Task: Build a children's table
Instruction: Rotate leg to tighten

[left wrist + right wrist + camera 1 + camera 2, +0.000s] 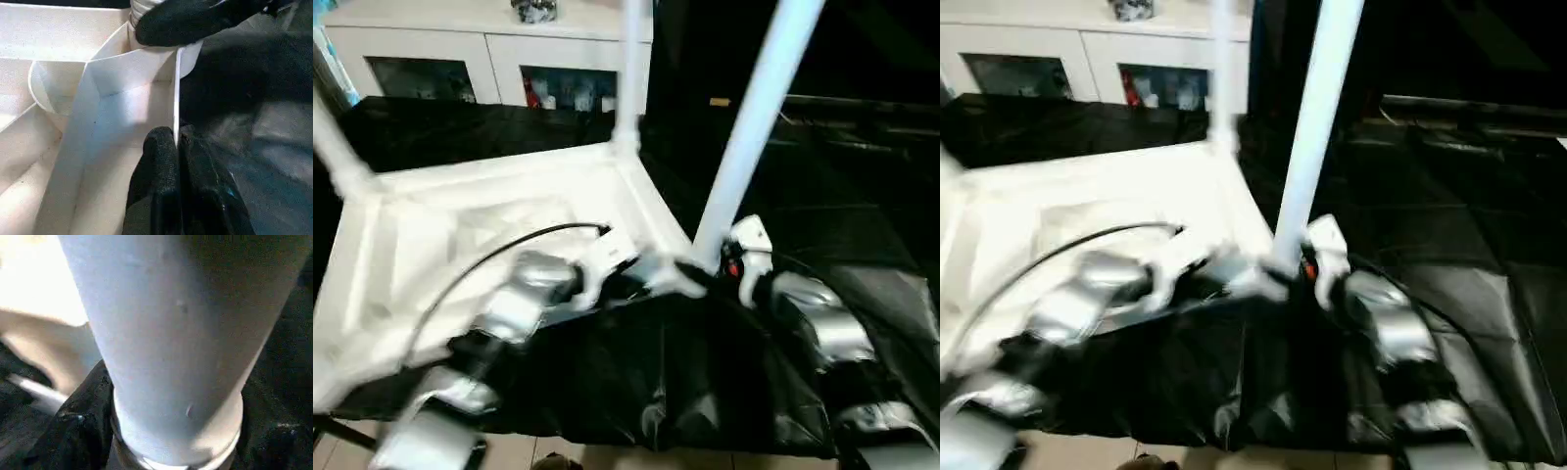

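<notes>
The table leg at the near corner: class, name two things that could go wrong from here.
1. The leg leans rather than standing straight in its corner socket, so it may seat crooked or jam.
2. The left gripper pinches only the thin rim of the upturned tabletop; if the right gripper pushes the leg's base hard, the top could slip on the black cloth.

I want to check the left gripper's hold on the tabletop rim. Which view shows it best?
The left wrist view: the left gripper pinches the tabletop rim edge-on between its fingers. Both eye views show it blurred; the right wrist view shows a leg.
</notes>
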Robot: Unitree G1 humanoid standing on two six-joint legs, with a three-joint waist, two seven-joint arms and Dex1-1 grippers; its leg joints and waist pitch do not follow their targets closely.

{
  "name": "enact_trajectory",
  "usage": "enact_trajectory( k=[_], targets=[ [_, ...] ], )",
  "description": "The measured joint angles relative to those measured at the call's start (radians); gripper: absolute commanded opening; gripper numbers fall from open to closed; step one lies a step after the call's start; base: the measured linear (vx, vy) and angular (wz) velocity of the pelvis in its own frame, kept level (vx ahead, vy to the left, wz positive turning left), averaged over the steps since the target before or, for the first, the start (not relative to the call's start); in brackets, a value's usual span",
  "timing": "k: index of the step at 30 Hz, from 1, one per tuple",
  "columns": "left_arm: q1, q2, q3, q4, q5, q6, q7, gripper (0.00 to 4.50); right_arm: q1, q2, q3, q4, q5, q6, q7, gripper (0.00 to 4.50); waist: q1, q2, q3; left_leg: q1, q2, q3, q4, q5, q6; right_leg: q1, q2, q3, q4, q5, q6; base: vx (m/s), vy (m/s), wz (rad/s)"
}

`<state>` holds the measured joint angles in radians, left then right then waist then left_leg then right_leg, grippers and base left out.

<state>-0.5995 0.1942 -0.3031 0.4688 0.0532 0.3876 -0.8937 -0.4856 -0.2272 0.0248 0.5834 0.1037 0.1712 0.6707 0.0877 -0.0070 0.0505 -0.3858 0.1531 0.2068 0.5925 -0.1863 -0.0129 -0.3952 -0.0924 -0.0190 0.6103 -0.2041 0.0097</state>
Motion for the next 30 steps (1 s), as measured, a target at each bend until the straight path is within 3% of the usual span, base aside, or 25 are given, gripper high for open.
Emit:
enact_trajectory(
  k=[5,7,15,20,24,30],
  targets=[
    [-0.001,-0.030,0.011,0.010,0.002,0.006,0.051,0.00,-0.010,0.022,-0.018,0.014,-0.002,-0.006,-0.065,2.76,0.002,0.003,-0.002,0.000,0.000,0.000,0.000,0.000,0.000,0.000,0.000,0.000,0.000,0.000,0.000,0.000,0.000,0.00],
    [-0.001,-0.030,0.011,0.009,0.003,0.006,0.050,0.00,-0.010,0.024,-0.018,0.018,-0.002,-0.015,-0.065,3.46,0.001,0.003,-0.002,0.000,0.000,0.000,0.000,0.000,0.000,0.000,0.000,0.000,0.000,0.000,0.000,0.000,0.000,0.00],
    [0.027,0.015,0.006,-0.038,-0.005,-0.013,-0.020,0.00,0.026,-0.015,0.015,-0.032,0.005,-0.026,0.058,4.05,0.001,0.005,-0.001,-0.002,0.000,0.000,-0.001,0.000,0.000,-0.002,0.000,-0.001,0.000,0.000,0.001,0.000,0.000,0.00],
    [0.056,0.078,-0.002,-0.073,-0.029,-0.049,-0.131,0.00,0.084,-0.098,0.061,-0.118,0.022,-0.030,0.229,4.05,0.002,0.005,0.000,-0.002,0.001,0.000,-0.001,0.000,0.000,-0.002,0.000,-0.001,0.000,-0.001,0.001,0.000,0.000,0.00],
    [0.072,0.113,-0.008,-0.099,-0.049,-0.061,-0.204,0.00,0.101,-0.121,0.066,-0.147,0.051,-0.023,0.319,4.05,0.004,0.006,0.000,-0.003,0.001,0.000,0.000,0.000,0.000,-0.002,0.000,-0.001,0.000,0.000,0.001,0.000,0.000,0.00],
    [0.081,0.155,-0.028,-0.121,-0.078,-0.058,-0.306,0.00,0.132,-0.181,0.100,-0.221,0.089,0.015,0.446,4.05,0.018,0.007,0.001,-0.004,0.002,0.001,0.000,0.000,0.000,-0.003,0.000,-0.001,0.000,0.000,0.001,0.000,0.000,0.00]
  ],
)
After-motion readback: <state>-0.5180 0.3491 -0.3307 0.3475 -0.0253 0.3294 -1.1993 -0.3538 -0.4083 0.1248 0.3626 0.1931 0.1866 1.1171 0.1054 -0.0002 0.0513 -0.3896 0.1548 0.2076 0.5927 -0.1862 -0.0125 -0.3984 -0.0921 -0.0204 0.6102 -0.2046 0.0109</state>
